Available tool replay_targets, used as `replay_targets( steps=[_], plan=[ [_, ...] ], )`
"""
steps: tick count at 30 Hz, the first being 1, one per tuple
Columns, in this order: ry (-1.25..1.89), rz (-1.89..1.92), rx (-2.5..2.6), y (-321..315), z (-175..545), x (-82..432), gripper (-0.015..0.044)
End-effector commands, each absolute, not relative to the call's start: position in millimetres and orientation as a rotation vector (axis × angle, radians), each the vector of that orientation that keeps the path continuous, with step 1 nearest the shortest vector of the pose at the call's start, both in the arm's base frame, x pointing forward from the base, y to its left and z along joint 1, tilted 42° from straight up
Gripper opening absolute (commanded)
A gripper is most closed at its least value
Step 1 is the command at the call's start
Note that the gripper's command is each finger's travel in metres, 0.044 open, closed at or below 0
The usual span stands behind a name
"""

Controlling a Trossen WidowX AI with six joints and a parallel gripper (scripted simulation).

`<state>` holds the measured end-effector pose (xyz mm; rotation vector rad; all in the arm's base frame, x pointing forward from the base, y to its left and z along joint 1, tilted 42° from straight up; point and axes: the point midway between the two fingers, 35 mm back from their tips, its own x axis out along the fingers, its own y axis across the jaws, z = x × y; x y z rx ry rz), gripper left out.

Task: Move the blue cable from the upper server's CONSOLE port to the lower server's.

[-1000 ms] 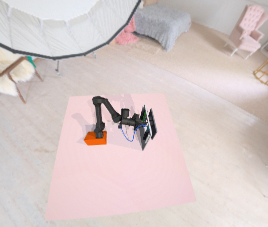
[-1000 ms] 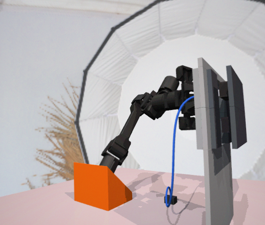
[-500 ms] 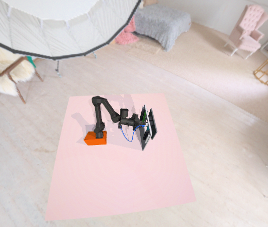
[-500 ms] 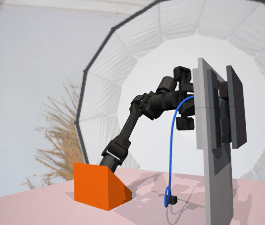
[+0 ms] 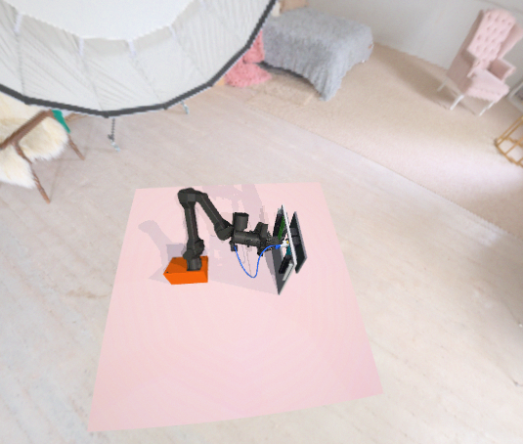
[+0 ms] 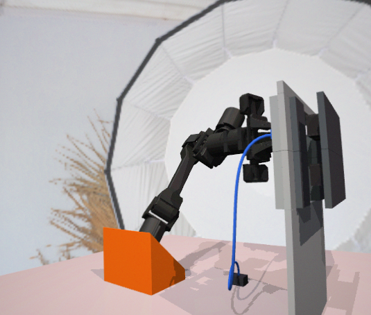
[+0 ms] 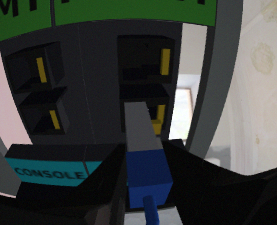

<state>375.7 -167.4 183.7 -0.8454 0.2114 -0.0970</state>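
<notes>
Plug [image 5: 278, 246] [image 7: 149, 174] was pinched between the fingers of the end effector [image 5: 278, 243] [image 6: 270, 135] [image 7: 142, 149], with its grey nose directed toward the dark port panel [image 7: 99, 84]. In the wrist view, the nose overlapped the lower right socket [image 7: 158, 120]; whether its tip was seated there could not be determined. A teal CONSOLE label [image 7: 50, 172] was located to the lower left of the plug, and a green label strip [image 7: 135, 10] spanned the top of the panel.

Blue cable [image 5: 253, 277] [image 6: 236, 194] [image 7: 151, 211] ran from the rear of the plug and hung in a curve to a small black block [image 6: 240, 279]. The arm [image 5: 190, 225] [image 6: 180, 180] extended from an orange base [image 5: 188, 273] [image 6: 127, 260] on the pink bench [image 5: 230, 352] [image 6: 28, 291]. In the exterior view, the upright grey panel assembly [image 6: 306, 270] hid the plug.
</notes>
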Motion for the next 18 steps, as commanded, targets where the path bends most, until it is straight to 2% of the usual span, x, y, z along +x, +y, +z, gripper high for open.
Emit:
replay_targets(
  steps=[1,18],
  plan=[
    [0.211,-0.095,-0.848,-167.1,183.1,372.3,0.0],
    [0.212,-0.095,-0.848,-166.3,183.7,363.0,0.0]
  ],
)
